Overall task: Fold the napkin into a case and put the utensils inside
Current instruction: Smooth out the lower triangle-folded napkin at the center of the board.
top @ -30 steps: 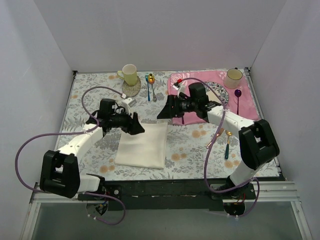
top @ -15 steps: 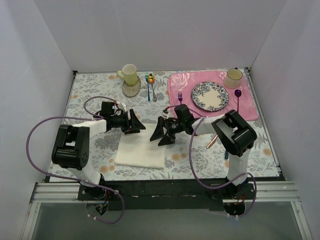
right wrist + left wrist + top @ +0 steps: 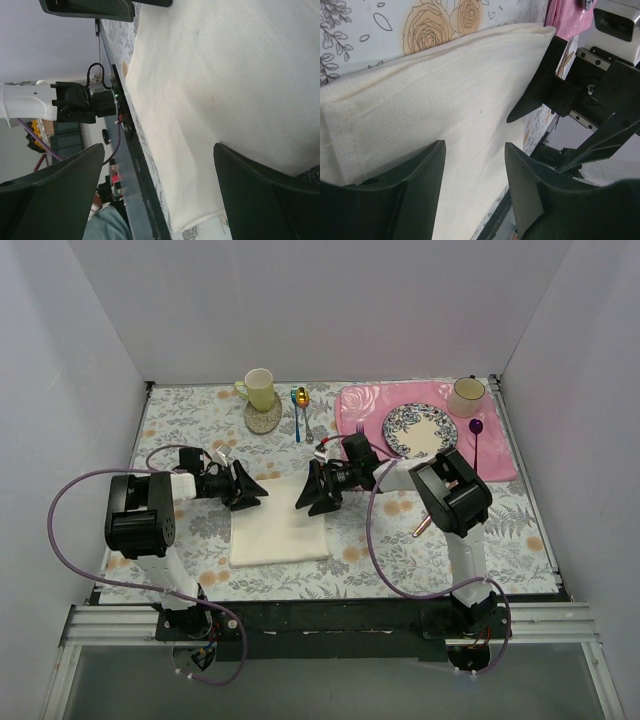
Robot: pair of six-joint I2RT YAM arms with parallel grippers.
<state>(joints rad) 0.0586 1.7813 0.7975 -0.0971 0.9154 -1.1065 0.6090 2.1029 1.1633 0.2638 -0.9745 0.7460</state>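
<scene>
The cream napkin (image 3: pixel 280 535) lies folded flat on the floral tablecloth, in front of both arms. My left gripper (image 3: pixel 245 490) stands open at its far left corner, fingers (image 3: pixel 422 170) apart just above the cloth (image 3: pixel 445 100), holding nothing (image 3: pixel 474 145). My right gripper (image 3: pixel 312 495) is wide open at the far right corner, low over the napkin (image 3: pixel 225 75), empty too (image 3: pixel 159 147). The two grippers face each other. The copper knife (image 3: pixel 421 525) shows partly beside the right arm. The teal-handled spoon is hidden behind that arm.
At the back stand a yellow mug (image 3: pixel 260 388) on a coaster, a blue-handled spoon (image 3: pixel 298 415), and a pink placemat (image 3: pixel 365 402) with a patterned plate (image 3: pixel 420 430), purple fork (image 3: pixel 360 430), cream cup (image 3: pixel 466 395) and purple spoon (image 3: pixel 477 435).
The right gripper dropped to the napkin's far right corner. The left gripper slid left to the far left corner and narrowed a little. Both arms folded low.
</scene>
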